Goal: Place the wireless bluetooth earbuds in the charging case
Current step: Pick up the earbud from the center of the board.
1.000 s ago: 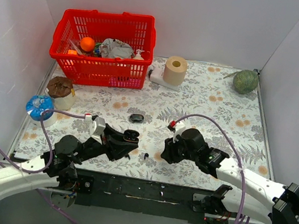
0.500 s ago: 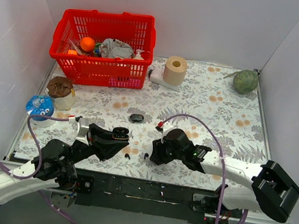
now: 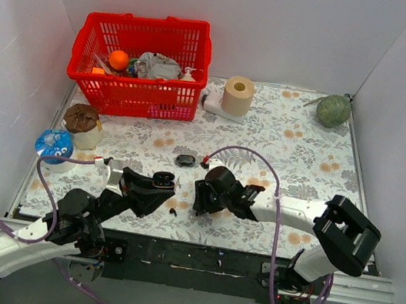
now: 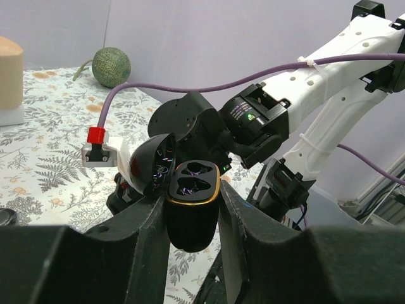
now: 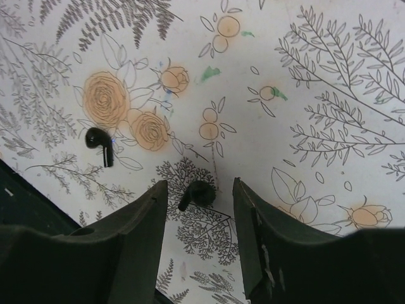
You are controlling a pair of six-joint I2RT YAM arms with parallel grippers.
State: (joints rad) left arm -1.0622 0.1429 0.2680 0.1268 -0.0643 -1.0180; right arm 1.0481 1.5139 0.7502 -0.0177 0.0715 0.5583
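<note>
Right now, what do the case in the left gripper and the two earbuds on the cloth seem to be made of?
The case: probably hard black plastic, a smooth satin shell, with a shiny gold rim that may be metal or plating. The earbuds: likely black plastic, smooth and moulded; too small to be sure.

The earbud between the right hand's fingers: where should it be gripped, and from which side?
Grip the earbud at its round head, coming from straight above: it lies flat on the cloth, and the open right hand straddles it.
</note>
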